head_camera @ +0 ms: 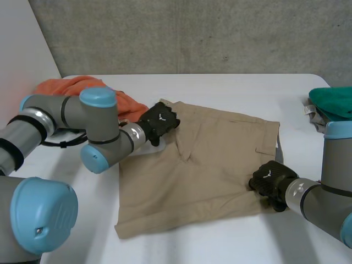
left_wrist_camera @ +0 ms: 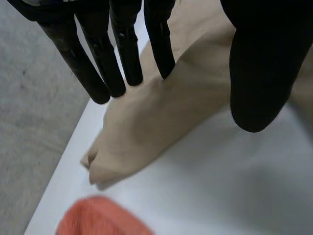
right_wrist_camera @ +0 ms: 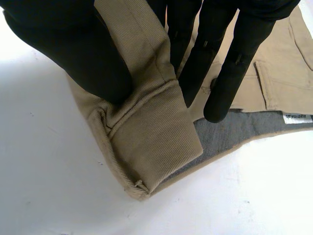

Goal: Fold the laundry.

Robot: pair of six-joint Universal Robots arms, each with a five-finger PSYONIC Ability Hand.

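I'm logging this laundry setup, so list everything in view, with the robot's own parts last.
shorts: one pair, tan, spread across the middle of the table
orange cloth: one, bunched at the far left, behind the left arm
teal cloth: one, at the table's right edge
grey item: one, under the teal cloth; cannot tell what it is
table: one, white
wall: grey, behind the table
arms: two, grey with light-blue caps, one on each side
left robot hand: black, open and empty, near the shorts' far-left corner
right robot hand: black, pinching the shorts' near-right corner
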